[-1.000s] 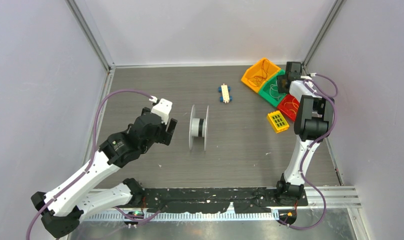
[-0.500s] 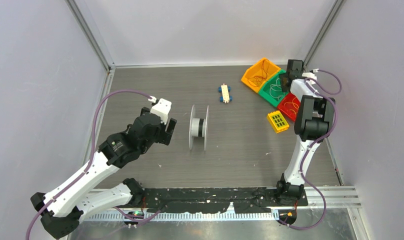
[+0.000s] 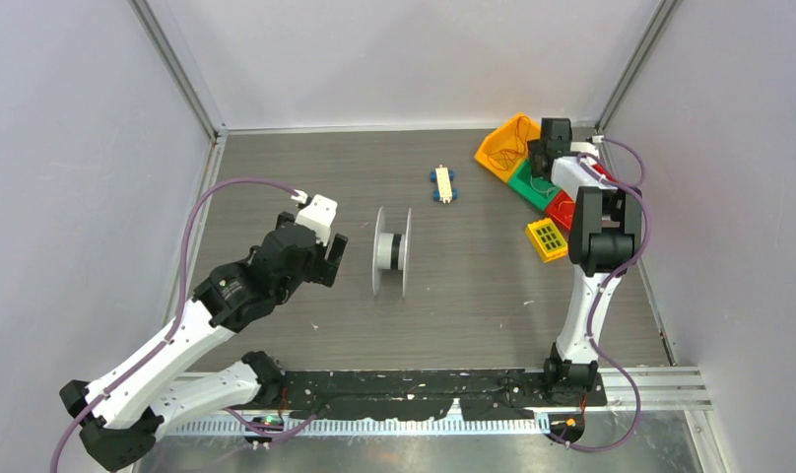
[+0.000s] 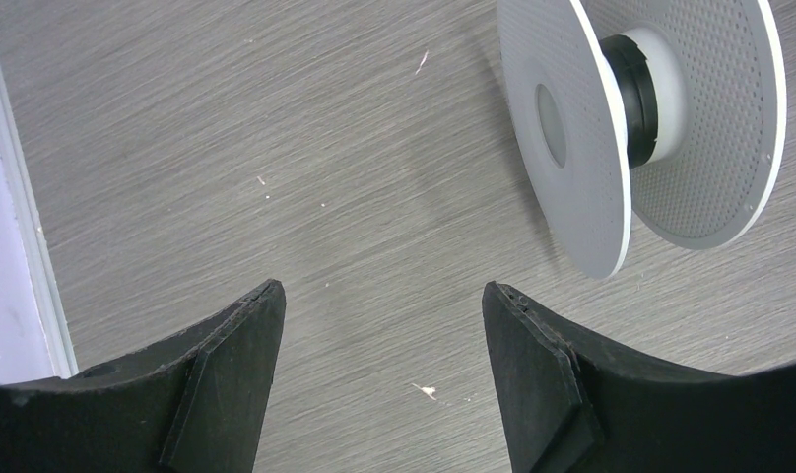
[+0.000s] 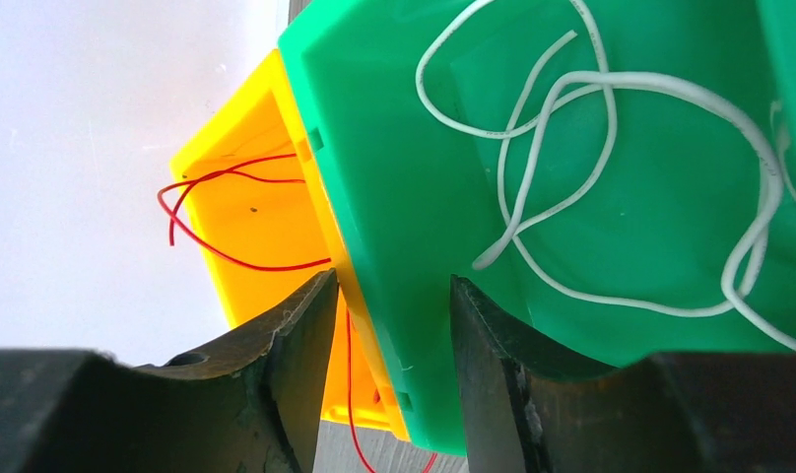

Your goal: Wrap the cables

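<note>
white cables [image 5: 660, 89] loose in green bin [image 5: 404, 177]; right tool [image 5: 392, 286] parted, maybe over rim

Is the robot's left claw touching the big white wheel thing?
Apart. The left wrist view shows the left gripper open, with a stretch of table showing between its fingers and the spool.

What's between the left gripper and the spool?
Just bare table. The left wrist view shows nothing on it between the left gripper and the spool.
</note>
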